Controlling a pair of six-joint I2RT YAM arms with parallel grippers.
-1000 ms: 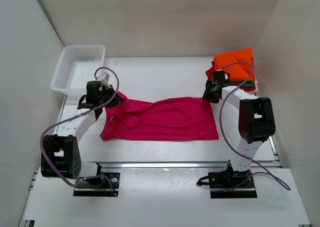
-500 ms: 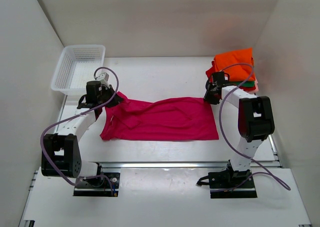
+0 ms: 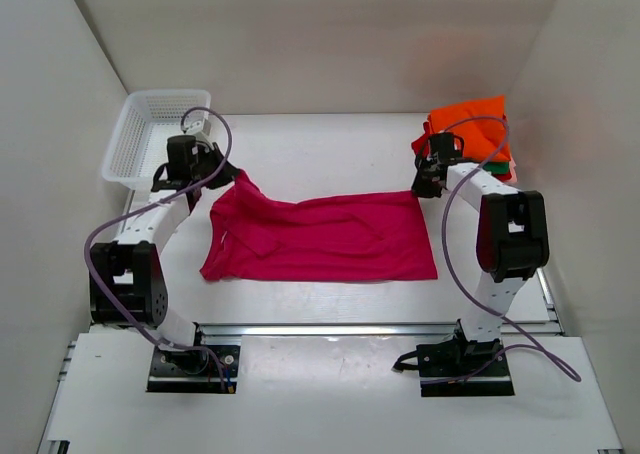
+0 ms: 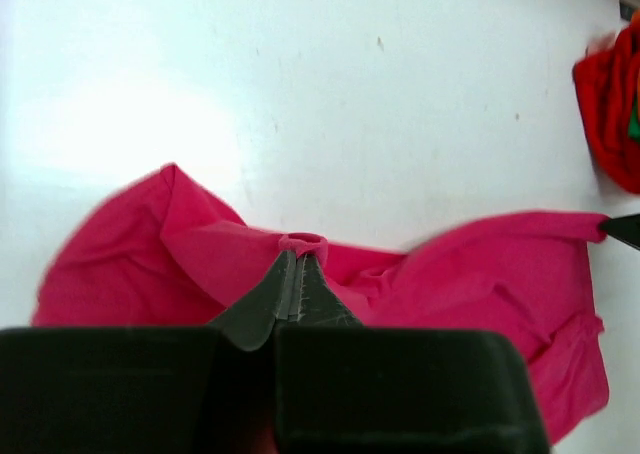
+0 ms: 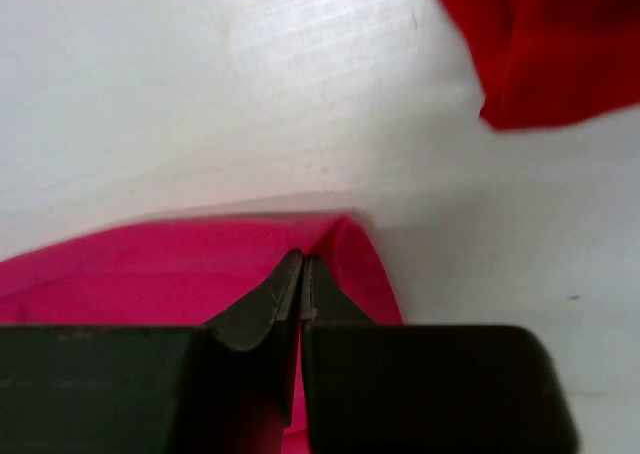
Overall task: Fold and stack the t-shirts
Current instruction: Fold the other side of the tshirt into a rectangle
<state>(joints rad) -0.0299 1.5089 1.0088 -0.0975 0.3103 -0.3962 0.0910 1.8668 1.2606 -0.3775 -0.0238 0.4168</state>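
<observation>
The soft magenta-pink short-sleeved t-shirt (image 3: 320, 239) lay spread across the middle of the white table (image 3: 320, 149), its near edge flat. At its far left corner, the left gripper (image 4: 300, 262) had its fingers pinched together on a small fold of the cloth, drawing that corner into a point. At the far right corner, the right gripper (image 5: 302, 272) was likewise clamped on the hem. Just beyond it sat a folded orange shirt (image 3: 470, 122) atop a red shirt (image 5: 560, 54). The white plastic mesh basket (image 3: 170, 95) stood far left, just beyond the left gripper.
</observation>
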